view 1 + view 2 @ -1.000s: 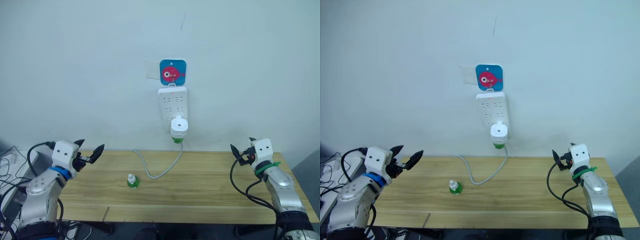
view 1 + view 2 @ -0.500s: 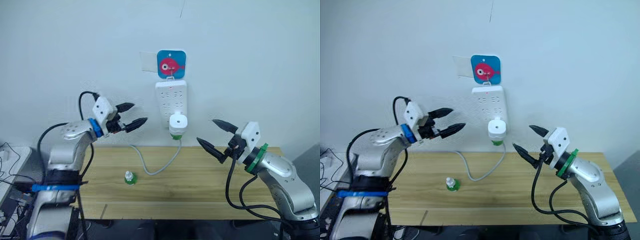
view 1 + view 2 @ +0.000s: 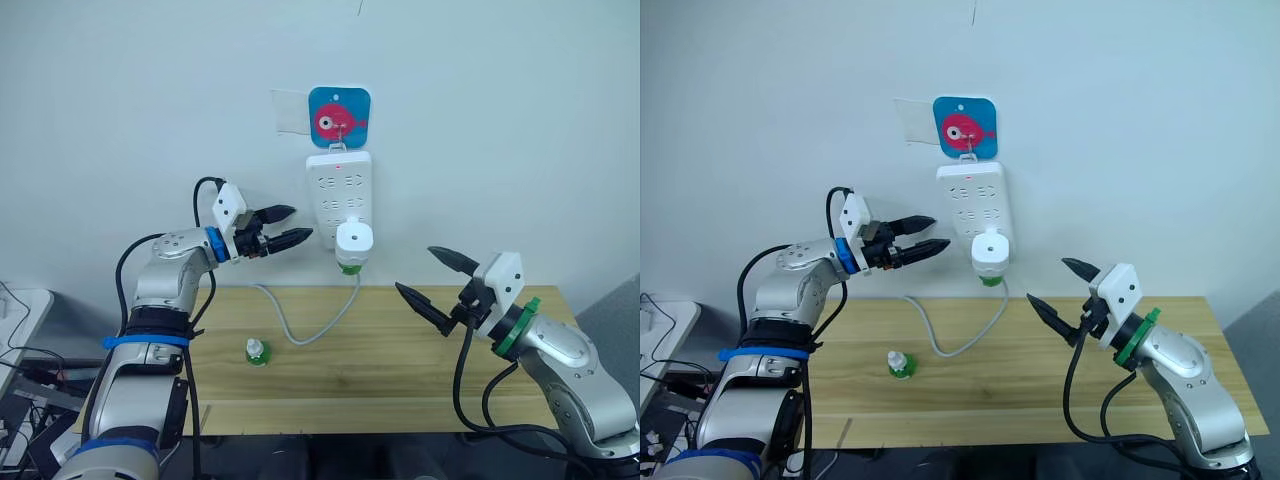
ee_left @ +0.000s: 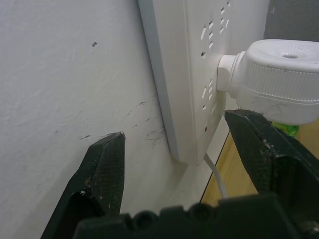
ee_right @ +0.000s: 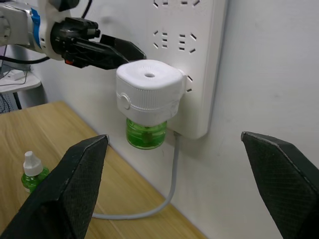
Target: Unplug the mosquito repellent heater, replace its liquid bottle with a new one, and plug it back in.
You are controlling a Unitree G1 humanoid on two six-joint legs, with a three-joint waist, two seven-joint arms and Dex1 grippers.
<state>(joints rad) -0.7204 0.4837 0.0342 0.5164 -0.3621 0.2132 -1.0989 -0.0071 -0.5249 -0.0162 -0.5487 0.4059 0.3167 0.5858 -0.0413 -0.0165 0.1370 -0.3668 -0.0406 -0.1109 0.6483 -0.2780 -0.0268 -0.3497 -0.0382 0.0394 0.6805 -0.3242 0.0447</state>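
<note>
Mosquito repellent heater (image 3: 353, 241) seen plugged into wall power strip (image 3: 338, 195), liquid bottle (image 5: 145, 134) screwed beneath. Judged light, rigid, smooth plastic; best gripped across white body sides. Left gripper (image 3: 289, 226) spread narrowly just beside it; right gripper (image 3: 432, 277) spread wide, well apart.

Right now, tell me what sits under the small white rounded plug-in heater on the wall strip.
A round green translucent bottle hangs from the underside of the white heater, above the wooden table. The bottle's neck and wick are hidden inside the heater.
</note>
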